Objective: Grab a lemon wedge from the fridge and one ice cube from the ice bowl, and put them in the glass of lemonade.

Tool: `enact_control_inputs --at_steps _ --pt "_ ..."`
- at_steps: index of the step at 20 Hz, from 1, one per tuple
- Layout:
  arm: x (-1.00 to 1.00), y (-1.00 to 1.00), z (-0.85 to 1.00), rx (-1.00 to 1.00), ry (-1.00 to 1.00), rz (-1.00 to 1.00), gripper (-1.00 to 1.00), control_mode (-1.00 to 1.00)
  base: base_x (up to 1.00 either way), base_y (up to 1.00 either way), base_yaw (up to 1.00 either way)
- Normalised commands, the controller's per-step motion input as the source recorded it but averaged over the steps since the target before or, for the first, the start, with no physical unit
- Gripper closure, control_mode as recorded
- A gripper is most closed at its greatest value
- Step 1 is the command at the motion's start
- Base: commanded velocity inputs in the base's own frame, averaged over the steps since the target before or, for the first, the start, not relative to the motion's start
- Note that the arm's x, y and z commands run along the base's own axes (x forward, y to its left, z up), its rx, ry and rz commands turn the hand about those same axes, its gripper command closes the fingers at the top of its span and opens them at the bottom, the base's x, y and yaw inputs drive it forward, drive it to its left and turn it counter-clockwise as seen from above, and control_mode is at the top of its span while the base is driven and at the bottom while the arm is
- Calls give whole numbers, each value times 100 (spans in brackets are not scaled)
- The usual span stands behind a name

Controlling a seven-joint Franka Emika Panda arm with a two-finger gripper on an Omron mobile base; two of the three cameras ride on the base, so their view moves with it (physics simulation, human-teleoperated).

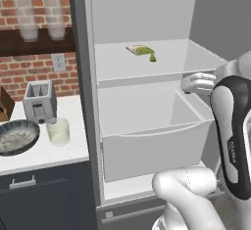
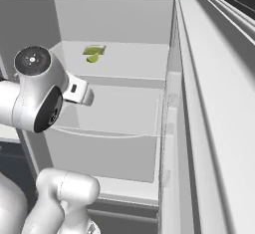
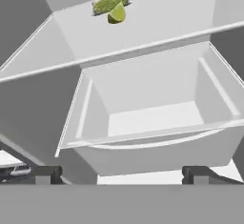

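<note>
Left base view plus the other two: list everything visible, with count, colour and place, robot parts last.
fridge: one, dark grey, door open, white inside.
shelf: one, white, upper fridge.
drawer: one, white, below the shelf.
lemon wedge: one, yellow-green, on the shelf beside a green item.
green item: one, on the shelf; kind unclear.
ice bowl: one, dark grey, speckled inside, on the counter.
glass of lemonade: one, clear, pale liquid, right of the bowl.
toaster: one, silver, behind the glass.
frosted glasses: two, cloudy, wall shelf.
outlet: one, white, brick wall.
counter: one, white top.
gripper: one, dark tips, jaws open, in front of the drawer.
</note>
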Motion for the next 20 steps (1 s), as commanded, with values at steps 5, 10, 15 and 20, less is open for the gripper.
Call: enact_control_inputs --at_steps 5,10,15,20 --pt "22 27 100 -1 -20 -1 -100 -100 0 0 0" --pt "96 31 47 -14 6 0 -100 -100 0 0 0" --pt "100 -4 -10 -7 10 0 -100 -100 0 0 0" --pt "97 -12 -49 0 0 0 -100 -100 0 0 0"
